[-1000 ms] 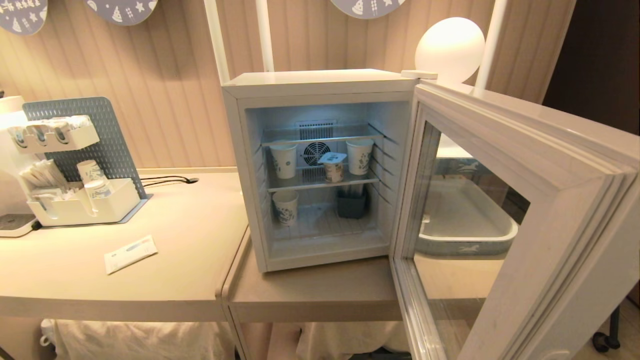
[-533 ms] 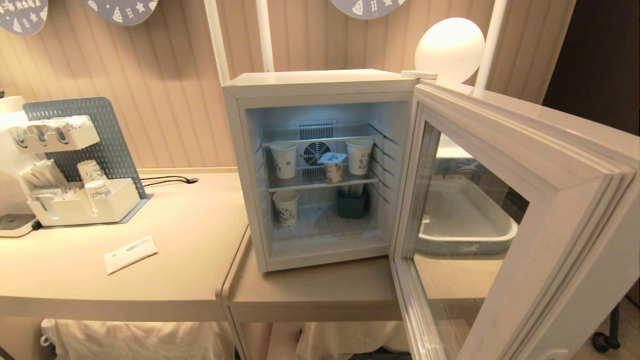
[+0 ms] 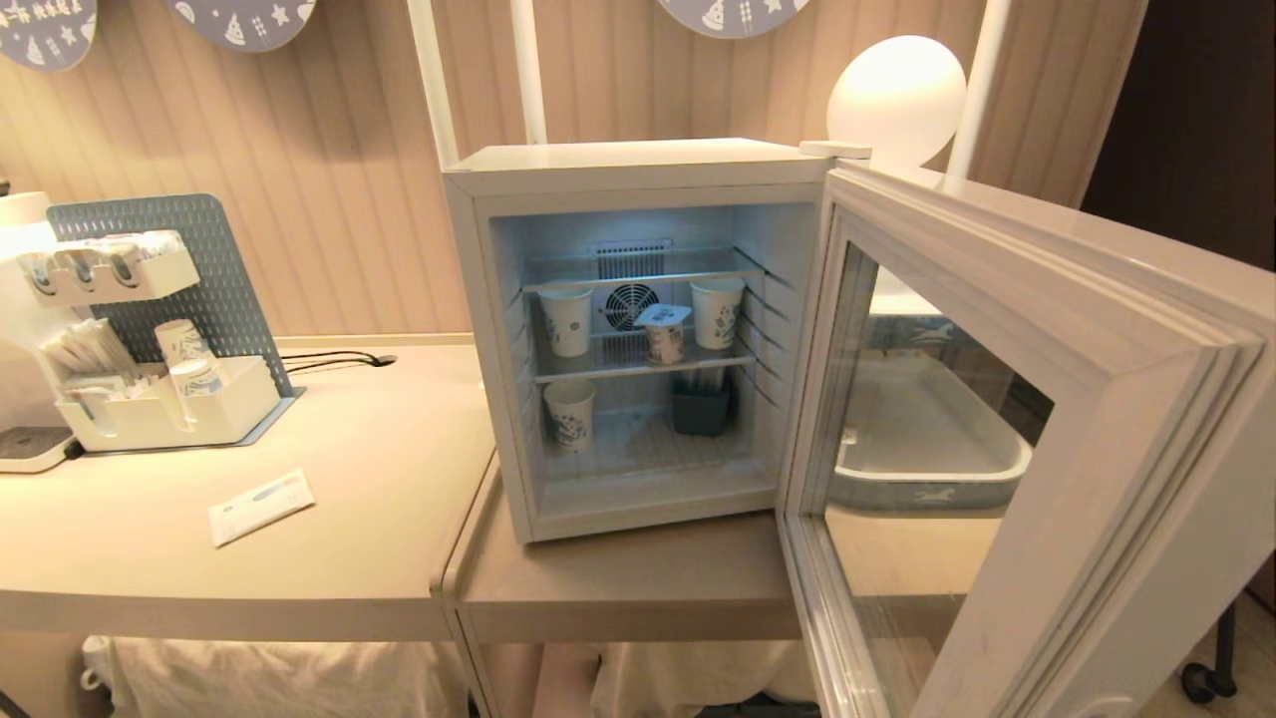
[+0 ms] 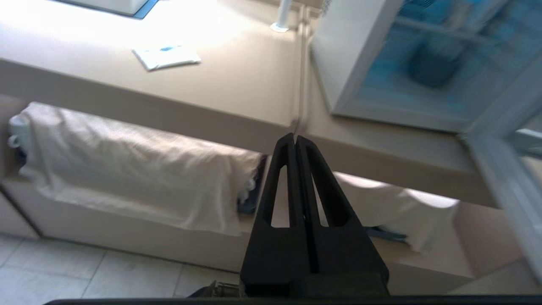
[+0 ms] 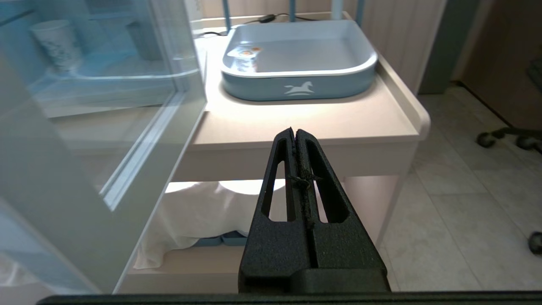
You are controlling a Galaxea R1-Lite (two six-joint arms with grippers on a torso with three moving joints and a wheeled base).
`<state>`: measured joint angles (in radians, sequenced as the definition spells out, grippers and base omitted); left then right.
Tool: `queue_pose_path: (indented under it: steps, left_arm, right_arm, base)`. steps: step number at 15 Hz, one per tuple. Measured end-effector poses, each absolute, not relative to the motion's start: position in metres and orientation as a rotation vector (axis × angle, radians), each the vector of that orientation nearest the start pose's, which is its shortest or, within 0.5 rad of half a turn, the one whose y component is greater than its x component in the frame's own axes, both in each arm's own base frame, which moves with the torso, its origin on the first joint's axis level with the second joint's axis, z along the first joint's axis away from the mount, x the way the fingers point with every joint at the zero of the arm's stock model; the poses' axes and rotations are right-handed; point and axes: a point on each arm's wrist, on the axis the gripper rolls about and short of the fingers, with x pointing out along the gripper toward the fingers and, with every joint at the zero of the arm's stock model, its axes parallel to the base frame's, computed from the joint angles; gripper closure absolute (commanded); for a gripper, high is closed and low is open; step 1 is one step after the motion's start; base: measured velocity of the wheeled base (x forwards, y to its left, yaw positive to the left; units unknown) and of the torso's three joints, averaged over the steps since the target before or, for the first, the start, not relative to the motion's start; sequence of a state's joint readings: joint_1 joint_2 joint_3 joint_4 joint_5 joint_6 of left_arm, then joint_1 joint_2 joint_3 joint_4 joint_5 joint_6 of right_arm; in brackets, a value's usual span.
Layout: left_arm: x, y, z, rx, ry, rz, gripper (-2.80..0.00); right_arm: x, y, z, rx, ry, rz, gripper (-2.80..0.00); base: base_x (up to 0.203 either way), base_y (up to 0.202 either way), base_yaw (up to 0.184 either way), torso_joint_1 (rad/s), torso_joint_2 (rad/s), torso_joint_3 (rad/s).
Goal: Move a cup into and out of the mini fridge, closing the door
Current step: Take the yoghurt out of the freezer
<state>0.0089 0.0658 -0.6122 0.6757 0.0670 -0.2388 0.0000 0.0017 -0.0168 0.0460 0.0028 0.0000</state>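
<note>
With the door (image 3: 1047,419) swung wide, the fridge (image 3: 638,170) holds 1 lidded cup (image 3: 665,334) btwn 3 paper cups (image 3: 566,319); both grippers' jaws pressed together, holding nothing.

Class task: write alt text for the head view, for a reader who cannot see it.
A white mini fridge stands on a beige counter, its door swung wide open to the right. A small foil-lidded cup sits on the middle shelf between two paper cups. No robot hand shows.
</note>
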Motion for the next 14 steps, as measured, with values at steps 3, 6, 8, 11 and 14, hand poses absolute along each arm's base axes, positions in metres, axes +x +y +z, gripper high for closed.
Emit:
queue_pose_path:
  steps: [3,6,8,11,14]
  left_arm:
    - [-0.05,0.002,0.112,-0.162,0.116,0.114,0.0]
    - [-0.026,0.001,0.084,-0.069,-0.003,0.073,0.0]
    - [-0.024,0.0,0.086,0.024,-0.077,0.025,0.0]
    - [-0.025,-0.001,0.076,0.1,0.035,-0.021,0.0]
    - [-0.023,-0.001,0.076,0.071,0.004,-0.017,0.0]
  right_arm:
    - [-0.024,0.0,0.075,0.0,0.031,0.003,0.0]
    - [-0.024,0.0,0.075,0.0,0.031,0.003,0.0]
    - [-0.024,0.0,0.076,0.0,0.03,0.003,0.0]
    - [-0.024,0.0,0.075,0.0,0.031,0.003,0.0]
    - [-0.024,0.0,0.075,0.0,0.031,0.003,0.0]
  base:
    - [0.0,0.0,0.0,0.0,0.0,0.0]
    - [0.0,0.0,0.0,0.0,0.0,0.0]
    - [0.0,0.0,0.0,0.0,0.0,0.0]
    - [0.0,0.0,0.0,0.0,0.0,0.0]
    - [0.0,0.0,0.0,0.0,0.0,0.0]
